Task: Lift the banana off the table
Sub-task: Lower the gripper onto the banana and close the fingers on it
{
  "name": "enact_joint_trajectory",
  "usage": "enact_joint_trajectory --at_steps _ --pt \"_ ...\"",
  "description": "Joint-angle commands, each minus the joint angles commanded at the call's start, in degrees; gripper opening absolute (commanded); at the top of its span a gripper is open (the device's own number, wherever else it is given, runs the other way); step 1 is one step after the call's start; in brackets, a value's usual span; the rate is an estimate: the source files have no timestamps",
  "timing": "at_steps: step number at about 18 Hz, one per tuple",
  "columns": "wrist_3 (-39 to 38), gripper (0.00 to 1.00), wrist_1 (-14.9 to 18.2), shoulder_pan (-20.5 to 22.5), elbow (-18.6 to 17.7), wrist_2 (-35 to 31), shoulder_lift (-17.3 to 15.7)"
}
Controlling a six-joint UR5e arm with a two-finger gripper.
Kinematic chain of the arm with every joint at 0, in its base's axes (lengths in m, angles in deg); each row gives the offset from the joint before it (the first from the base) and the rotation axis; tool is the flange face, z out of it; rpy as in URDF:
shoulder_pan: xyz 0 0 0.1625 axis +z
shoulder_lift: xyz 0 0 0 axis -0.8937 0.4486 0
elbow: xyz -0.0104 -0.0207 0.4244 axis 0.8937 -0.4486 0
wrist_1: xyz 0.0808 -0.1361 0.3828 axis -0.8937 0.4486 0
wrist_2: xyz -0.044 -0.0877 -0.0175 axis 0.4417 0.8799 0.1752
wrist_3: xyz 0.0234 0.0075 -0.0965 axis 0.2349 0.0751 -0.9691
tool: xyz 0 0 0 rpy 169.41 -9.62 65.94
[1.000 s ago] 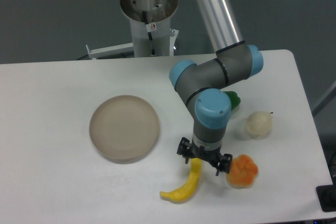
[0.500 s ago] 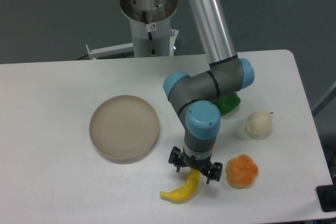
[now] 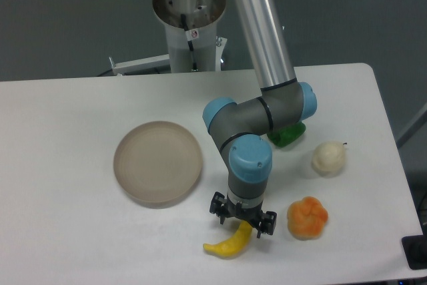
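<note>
White and matte, the table (image 3: pixel 67 231) carried the banana (image 3: pixel 230 243) at its near edge, right of a beige plate (image 3: pixel 158 162) and left of an orange fruit (image 3: pixel 307 217). Directly above the banana's upper end, the end effector (image 3: pixel 243 217) hung with jaws spread and nothing held. This looked like the approach step; next would probably be descending and closing.

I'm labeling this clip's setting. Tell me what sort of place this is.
Probably a robotics lab test bench: an industrial arm on a pedestal, a bare white table, and toy props, the banana, orange fruit and beige plate, under the gripper.
</note>
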Motion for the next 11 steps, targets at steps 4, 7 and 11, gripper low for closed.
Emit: enact_joint_trajectory --at_steps 4,7,11 --pt "0.18 0.34 -0.09 0.0 0.09 0.0 -0.17" --pt "0.18 0.3 0.0 0.09 0.26 0.09 -0.61" --pt "0.61 0.29 0.0 0.44 0.44 -0.17 -2.01"
